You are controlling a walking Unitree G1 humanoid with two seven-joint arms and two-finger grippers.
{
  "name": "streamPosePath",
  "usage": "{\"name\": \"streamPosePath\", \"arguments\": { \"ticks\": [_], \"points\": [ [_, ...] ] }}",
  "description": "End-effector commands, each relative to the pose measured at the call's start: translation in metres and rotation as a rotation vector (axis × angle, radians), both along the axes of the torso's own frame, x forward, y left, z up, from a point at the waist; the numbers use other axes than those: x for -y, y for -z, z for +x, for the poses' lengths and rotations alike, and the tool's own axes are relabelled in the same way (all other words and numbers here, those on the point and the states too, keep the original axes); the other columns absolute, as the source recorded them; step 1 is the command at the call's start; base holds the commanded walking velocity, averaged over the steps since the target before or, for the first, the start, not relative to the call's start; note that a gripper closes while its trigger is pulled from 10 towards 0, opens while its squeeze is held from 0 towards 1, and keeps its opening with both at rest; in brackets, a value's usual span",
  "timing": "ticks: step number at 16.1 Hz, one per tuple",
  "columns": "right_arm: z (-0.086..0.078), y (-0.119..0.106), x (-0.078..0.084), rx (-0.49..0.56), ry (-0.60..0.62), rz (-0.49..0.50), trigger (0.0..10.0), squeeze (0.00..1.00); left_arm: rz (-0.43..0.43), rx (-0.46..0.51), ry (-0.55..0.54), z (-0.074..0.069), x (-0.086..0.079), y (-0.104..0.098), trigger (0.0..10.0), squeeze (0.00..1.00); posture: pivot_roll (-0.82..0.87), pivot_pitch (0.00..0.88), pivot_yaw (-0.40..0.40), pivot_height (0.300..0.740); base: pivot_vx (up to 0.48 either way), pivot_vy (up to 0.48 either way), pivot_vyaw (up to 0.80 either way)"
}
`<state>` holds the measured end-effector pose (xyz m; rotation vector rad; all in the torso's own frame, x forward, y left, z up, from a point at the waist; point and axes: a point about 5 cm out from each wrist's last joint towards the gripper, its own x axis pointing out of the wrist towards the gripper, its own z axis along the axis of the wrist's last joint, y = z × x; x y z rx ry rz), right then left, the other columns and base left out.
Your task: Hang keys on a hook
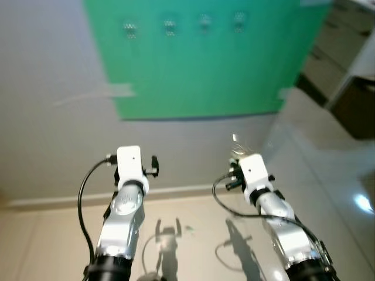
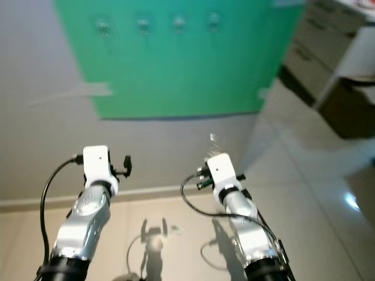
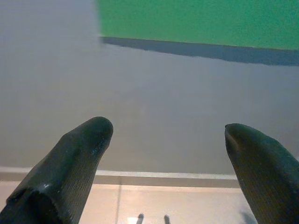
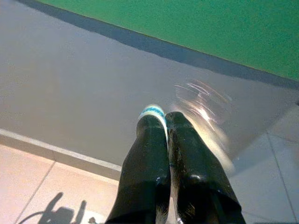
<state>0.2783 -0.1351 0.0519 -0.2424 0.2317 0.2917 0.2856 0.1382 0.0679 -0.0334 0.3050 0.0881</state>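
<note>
Up at 12 o'clock on the grey wall (image 1: 53, 70) hangs a big green rectangular board (image 1: 205, 64) with a row of four small metal hooks (image 1: 170, 27) along its top. Both arms are raised toward it, well short of the hooks.

Right gripper (image 4: 161, 119): long black fingers pressed together, pinching a blurred shiny metal bunch of keys (image 4: 203, 100) that sticks out past the fingertips, with a blue-white tag or fob at the tip of one finger. In the left eye view the keys (image 1: 236, 147) glint just above the right wrist, at about 6 o'clock below the board's lower edge. Motion blur, so ring shape can't be made out.

Left gripper (image 3: 168, 140): two black fingers spread wide, nothing between them, pointed at bare wall under the board.

Step in hand, my read: carry the keys up to a hook. Doing it well probably means stepping closer and lifting the right arm a lot higher, since the hooks sit far up at 12 o'clock; keep the pinch firm, bring the ring's opening over a hook tip, lower so it catches, then release. The hooks at 12 to 1 o'clock look the most natural reach for the right arm. Risk: the keys swing, so the ring misses the hook.

Around: white skirting strip (image 1: 88, 196) at the wall foot, glossy beige tiled floor (image 1: 193, 234) with arm shadows, pale cabinet drawers (image 1: 343, 52) at 2 o'clock. Nothing blocks the path to the board.
</note>
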Motion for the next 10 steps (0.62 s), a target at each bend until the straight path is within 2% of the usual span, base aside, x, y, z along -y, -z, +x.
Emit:
{"name": "streamPosePath", "arguments": {
  "ticks": [1, 7, 10],
  "points": [
    [0.0025, -0.0047, -0.0028, 0.014, -0.013, 0.001, 0.0, 0.0, 0.025, 0.012, -0.008, 0.0014, -0.0029, -0.0025, 10.0, 0.0, -0.12, 0.0, 0.013, 0.723, 0.259, 0.405, 0.0],
    [0.0045, -0.0047, -0.0023, 0.021, -0.018, -0.007, 0.0, 0.0, 0.045, 0.012, 0.019, 0.003, 0.0005, -0.0027, 10.0, 0.0, -0.12, 0.0, 0.018, 0.723, 0.31, 0.362, 0.0],
    [0.003, -0.0042, -0.0029, 0.021, -0.019, -0.006, 0.0, 0.0, 0.06, 0.009, 0.042, 0.0038, 0.0033, -0.0021, 10.0, 0.0, -0.13, 0.0, 0.024, 0.723, 0.461, 0.0, 0.0]
  ]
}}
